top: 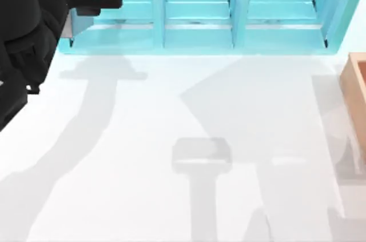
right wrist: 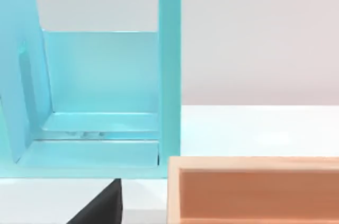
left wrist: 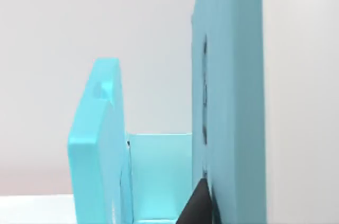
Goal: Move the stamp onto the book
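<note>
Since neither pincer appears to carry anything, I judge the task to be near its start, with the reach for the stamp under way; where the stamp and the book lie I cannot tell. The left gripper (top: 111, 0) hangs at the far left corner of the table (top: 143, 167), just beside the left end of the turquoise shelf unit (top: 197, 30); whether it is wide or narrow I cannot tell. The right gripper (right wrist: 103, 205) faces the shelf unit's other end and the light wood box (top: 355, 93); its state I cannot tell either. Next, one arm needs to find the stamp, come over it with its pincer wide, and close squarely on the small block. Counted: one shelf unit with three full bays; one wood box.
</note>
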